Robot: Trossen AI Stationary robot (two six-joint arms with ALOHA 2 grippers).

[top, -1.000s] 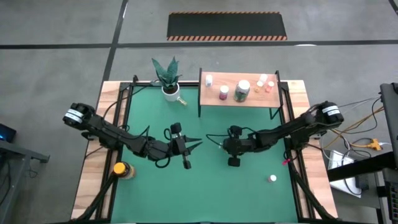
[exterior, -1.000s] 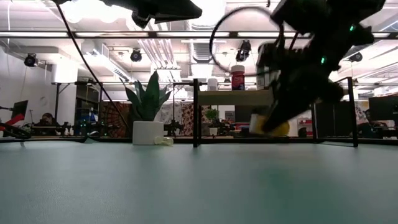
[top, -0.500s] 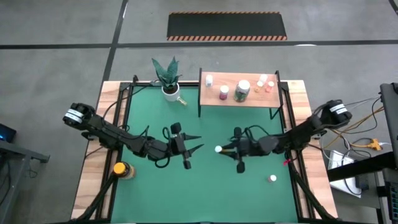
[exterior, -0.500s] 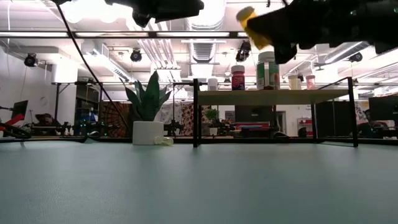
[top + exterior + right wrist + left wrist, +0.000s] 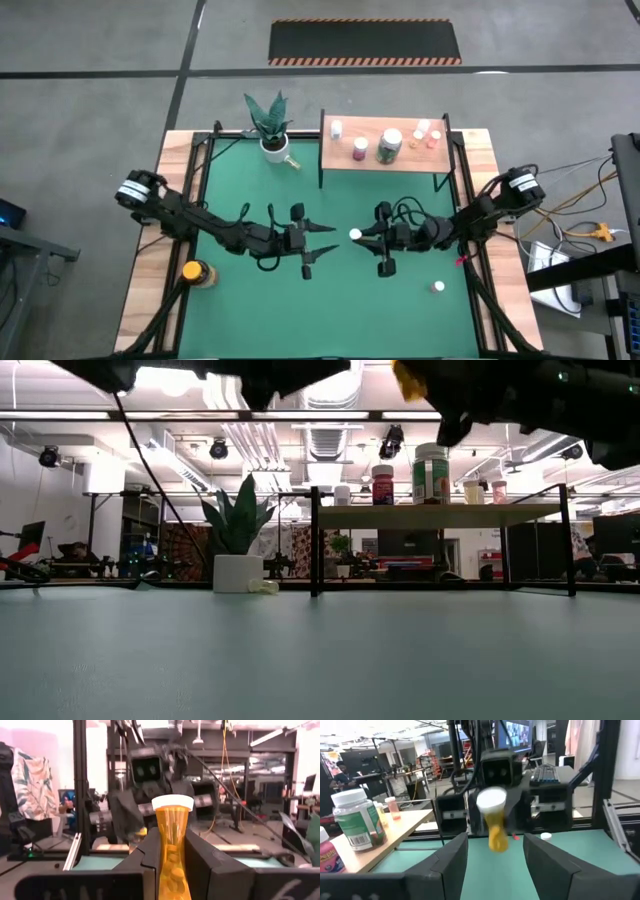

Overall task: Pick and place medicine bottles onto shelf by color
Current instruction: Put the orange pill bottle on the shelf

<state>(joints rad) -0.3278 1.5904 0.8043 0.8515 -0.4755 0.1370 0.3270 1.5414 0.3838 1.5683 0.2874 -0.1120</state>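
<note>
Holding an orange bottle (image 5: 172, 850) mid-body in my right gripper (image 5: 357, 235), fingers clamped, above mid-desk; left gripper (image 5: 325, 238) faces it, fingers spread, empty; bottle seems light, rigid, slippery; shelf (image 5: 385, 155) beyond.

Orange bottle (image 5: 408, 378): cut off by the low view's top edge, near the shelf (image 5: 440, 512).
Bottle label (image 5: 171, 865): hidden between the right gripper's fingers (image 5: 150, 860).

Bright overhead ceiling lights w/ glare; wrist views motion-blurred, bg soft.
</note>
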